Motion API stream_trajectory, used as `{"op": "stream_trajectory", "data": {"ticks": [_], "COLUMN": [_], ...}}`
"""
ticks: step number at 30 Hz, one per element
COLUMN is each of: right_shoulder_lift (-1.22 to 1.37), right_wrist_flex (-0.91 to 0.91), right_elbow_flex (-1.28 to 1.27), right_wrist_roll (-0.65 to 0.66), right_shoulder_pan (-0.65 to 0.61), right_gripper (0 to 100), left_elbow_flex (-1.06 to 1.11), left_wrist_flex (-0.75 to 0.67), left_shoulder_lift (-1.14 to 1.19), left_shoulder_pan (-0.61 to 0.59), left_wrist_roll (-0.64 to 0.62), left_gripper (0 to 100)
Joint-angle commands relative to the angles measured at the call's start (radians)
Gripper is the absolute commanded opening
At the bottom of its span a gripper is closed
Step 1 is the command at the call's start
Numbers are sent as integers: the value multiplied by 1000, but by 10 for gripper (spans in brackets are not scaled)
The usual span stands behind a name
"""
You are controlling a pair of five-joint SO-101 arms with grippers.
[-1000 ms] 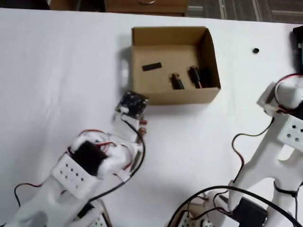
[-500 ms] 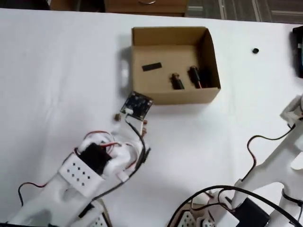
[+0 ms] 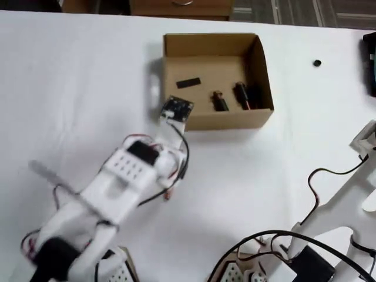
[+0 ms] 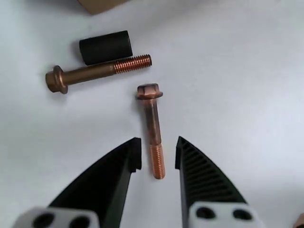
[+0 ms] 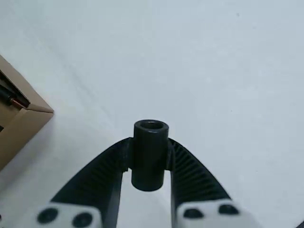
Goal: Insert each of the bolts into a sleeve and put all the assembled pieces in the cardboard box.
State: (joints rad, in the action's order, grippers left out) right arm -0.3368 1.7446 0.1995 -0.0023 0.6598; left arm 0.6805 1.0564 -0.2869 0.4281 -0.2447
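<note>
Left arm point(image 3: 132, 167) swings forward; spread jaws straddle the bolt point(image 4: 152, 118) lengthwise, threads nearest. Right jaws pinch a sleeve point(image 5: 150, 152).

This looks like a small robot lab or workroom. A white counter point(image 3: 70, 88) holds a brown box point(image 3: 229, 119). On the near side of the box stand the left arm point(image 3: 117, 182) and the right arm point(image 3: 341, 200), both made of white plastic with loose red and black wires point(image 3: 186, 155). The left arm carries a bare little circuit board point(image 3: 177, 108) right by the box. Past the box, beyond the counter's far edge, there is wooden furniture point(image 3: 176, 7) and a grey floor point(image 3: 305, 12).
</note>
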Motion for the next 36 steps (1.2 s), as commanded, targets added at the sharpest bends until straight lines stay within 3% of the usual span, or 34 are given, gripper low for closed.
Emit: {"op": "stream_trajectory", "data": {"ticks": [1, 8, 22, 32, 36], "right_shoulder_lift": [-42, -41, -42, -42, -42], "right_wrist_flex": [10, 10, 12, 13, 13], "right_elbow_flex": [3, 3, 2, 2, 2], "right_wrist_roll": [6, 6, 8, 8, 8], "right_shoulder_pan": [10, 2, 1, -18, -18], "right_gripper": [20, 20, 20, 20, 20], "left_elbow_flex": [-127, -232, -232, -263, -260], "left_wrist_flex": [43, 104, -126, -137, -137], "left_shoulder_lift": [143, 327, 508, 525, 525], "left_shoulder_pan": [-5, -3, -9, -28, -28], "left_wrist_roll": [-37, -52, -48, -49, -49], "left_gripper": [136, 135, 135, 132, 12]}}
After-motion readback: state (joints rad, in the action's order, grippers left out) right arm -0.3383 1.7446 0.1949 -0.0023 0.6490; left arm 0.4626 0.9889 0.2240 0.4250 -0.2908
